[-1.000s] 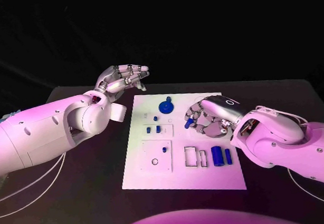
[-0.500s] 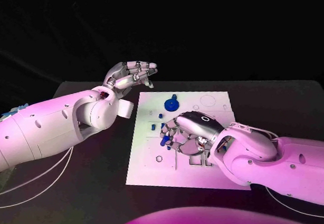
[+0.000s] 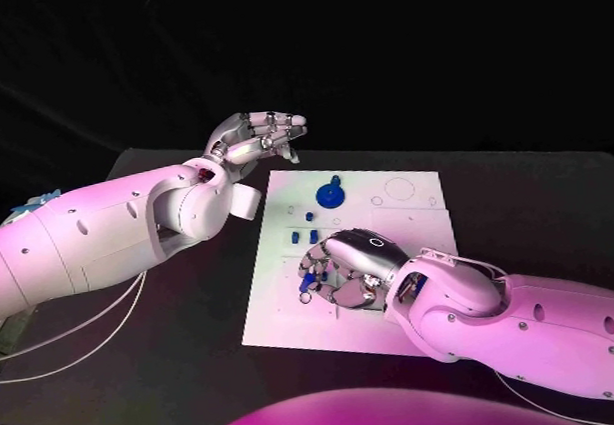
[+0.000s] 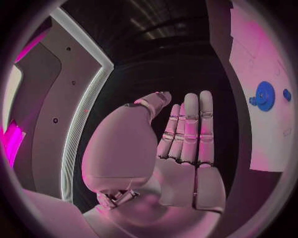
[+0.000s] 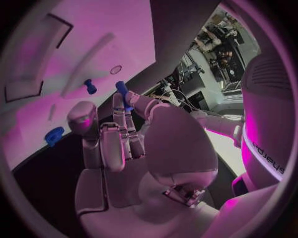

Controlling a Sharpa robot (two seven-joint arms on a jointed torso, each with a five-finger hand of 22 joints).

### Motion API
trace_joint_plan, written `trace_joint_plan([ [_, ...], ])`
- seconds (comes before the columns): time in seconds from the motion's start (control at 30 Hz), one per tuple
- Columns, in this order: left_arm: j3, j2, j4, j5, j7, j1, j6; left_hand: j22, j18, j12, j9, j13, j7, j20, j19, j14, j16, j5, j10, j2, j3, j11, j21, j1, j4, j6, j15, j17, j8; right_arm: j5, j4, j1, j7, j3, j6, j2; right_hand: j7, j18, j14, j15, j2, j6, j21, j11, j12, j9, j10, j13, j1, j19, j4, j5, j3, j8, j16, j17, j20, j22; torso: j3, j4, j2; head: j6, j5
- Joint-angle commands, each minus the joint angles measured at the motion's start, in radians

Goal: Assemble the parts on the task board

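Board (image 3: 410, 229) lies white in the middle of the black table (image 3: 567, 200); my right hand (image 3: 344, 269) sits low over its middle, fingers curled; from the head view I make out a small blue peg (image 3: 307, 282) at the fingertips on the board's left half, but not how it is held; the right wrist view settles it: the peg (image 5: 122, 92) is pinched between thumb and a fingertip, with the board's white face just beyond it. That same view gives me a second blue peg (image 5: 91, 87) standing in the board and another blue piece (image 5: 54, 135) farther along; a small ring-shaped hole (image 5: 115, 70) lies near the held peg.

Left hand (image 3: 254, 138) hovers off the board's far left corner, well apart from every part; the head view shows the fingers bent; the left wrist view shows them (image 4: 191, 130) straight, side by side, thumb apart, holding nothing. That view also catches the blue gear (image 4: 265, 95) on the board's far end, which the head view places (image 3: 334, 194) near the far edge; three small blue pegs (image 3: 301, 237) stand between gear and right hand.
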Motion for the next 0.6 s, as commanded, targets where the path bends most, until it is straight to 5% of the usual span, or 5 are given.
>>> trace_joint_plan([
  [0.03,0.001,0.003,0.001,0.004,0.003,0.001,0.019,-0.002,0.013,0.002,-0.001,-0.001,0.001,0.006,-0.003,-0.009,-0.006,0.001,-0.005,0.007,0.000,0.001,-0.006,0.001,-0.006,-0.007,0.000,-0.001,0.006,-0.014,-0.008,-0.004,0.010,-0.001,0.026,0.005,0.003,-0.008,0.044,-0.009,0.004,-0.003,-0.002,0.001,-0.008,0.026,0.001,-0.002,-0.002,0.002,0.001,0.006,0.002,0.017,0.004,-0.001,0.001,-0.001,0.0001,-0.0004,-0.001,-0.003,0.002],
  [0.6,0.001,0.003,0.000,0.004,0.002,0.001,0.019,-0.002,0.013,0.002,-0.001,-0.001,0.001,0.006,-0.003,-0.009,-0.006,0.001,-0.005,0.007,0.000,0.001,-0.006,0.001,-0.006,-0.007,0.000,-0.001,0.006,-0.019,-0.031,-0.018,0.006,-0.007,0.053,0.016,0.004,-0.009,0.044,-0.009,0.004,-0.004,-0.001,0.002,-0.009,0.026,0.001,-0.002,-0.002,0.002,0.001,0.007,0.003,0.017,0.004,-0.001,0.001,0.000,0.0011,-0.0009,0.000,-0.010,0.008],
])
